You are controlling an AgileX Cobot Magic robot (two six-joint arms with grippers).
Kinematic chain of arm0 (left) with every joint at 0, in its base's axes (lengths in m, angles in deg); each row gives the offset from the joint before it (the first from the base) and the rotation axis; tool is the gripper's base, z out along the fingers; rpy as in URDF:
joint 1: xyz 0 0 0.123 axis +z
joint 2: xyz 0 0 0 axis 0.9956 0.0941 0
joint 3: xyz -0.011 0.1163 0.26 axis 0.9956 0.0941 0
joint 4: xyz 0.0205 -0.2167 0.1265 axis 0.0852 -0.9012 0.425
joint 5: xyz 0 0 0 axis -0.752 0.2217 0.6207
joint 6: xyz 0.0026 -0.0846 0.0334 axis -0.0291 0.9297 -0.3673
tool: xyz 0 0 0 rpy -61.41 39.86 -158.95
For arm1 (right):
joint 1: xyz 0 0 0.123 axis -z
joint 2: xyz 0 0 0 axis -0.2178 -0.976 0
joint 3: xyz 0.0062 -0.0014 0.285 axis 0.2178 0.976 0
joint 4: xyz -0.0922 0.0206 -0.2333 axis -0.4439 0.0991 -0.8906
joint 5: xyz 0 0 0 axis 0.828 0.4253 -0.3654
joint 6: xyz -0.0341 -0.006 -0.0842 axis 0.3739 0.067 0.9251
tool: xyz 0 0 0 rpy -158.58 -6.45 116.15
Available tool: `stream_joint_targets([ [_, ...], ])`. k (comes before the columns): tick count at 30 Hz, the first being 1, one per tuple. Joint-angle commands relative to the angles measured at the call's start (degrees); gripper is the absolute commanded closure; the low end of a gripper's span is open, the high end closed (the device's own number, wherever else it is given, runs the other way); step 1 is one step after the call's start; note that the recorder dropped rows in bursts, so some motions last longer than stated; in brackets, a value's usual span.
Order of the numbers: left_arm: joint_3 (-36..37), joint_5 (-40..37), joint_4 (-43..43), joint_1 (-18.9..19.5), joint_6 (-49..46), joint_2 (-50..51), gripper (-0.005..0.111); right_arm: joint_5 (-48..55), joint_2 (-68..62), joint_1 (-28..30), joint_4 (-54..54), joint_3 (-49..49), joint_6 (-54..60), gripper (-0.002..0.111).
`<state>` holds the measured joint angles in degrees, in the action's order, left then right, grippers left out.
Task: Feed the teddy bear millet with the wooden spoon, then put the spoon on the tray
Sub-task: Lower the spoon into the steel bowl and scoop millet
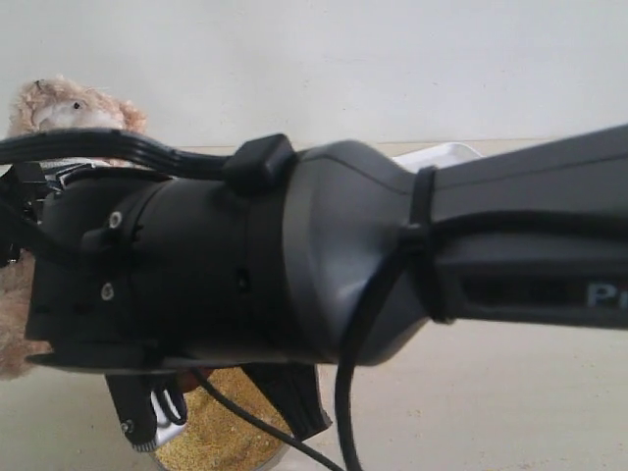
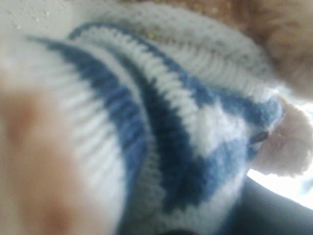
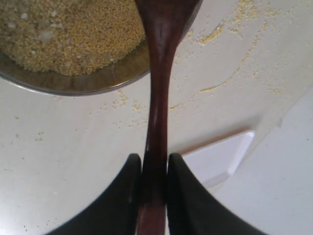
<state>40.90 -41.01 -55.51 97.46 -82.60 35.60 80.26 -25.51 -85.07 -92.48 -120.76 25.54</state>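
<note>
1. Your right gripper (image 3: 154,164) has both dark jaws closed tight on the handle of the wooden spoon (image 3: 157,98).
2. The spoon's wide end reaches the rim of the steel bowl (image 3: 98,84) that holds the millet (image 3: 68,34).
3. A corner of the white tray (image 3: 220,156) lies near these jaws.
4. For your left gripper I cannot tell the jaws; its camera shows the teddy bear (image 2: 161,127) very close.
5. In the exterior view the bear is at upper left, behind the arm (image 1: 392,255).
</note>
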Motion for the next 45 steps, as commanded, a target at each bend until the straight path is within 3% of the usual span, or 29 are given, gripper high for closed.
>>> stream_joint_targets([
  [1,-0.62,-2.7,-1.14,0.19,0.03,-0.17,0.102,0.23,0.35,2.86,1.02,-0.38,0.83,0.109],
  [39,-0.62,-3.85,-1.14,0.19,0.03,-0.17,0.102,0.23,-4.53,3.36,7.18,-0.38,1.46,0.109],
  [45,-0.62,-3.85,-1.14,0.19,0.03,-0.17,0.102,0.23,-4.53,3.36,12.07,-0.38,-0.31,0.109],
])
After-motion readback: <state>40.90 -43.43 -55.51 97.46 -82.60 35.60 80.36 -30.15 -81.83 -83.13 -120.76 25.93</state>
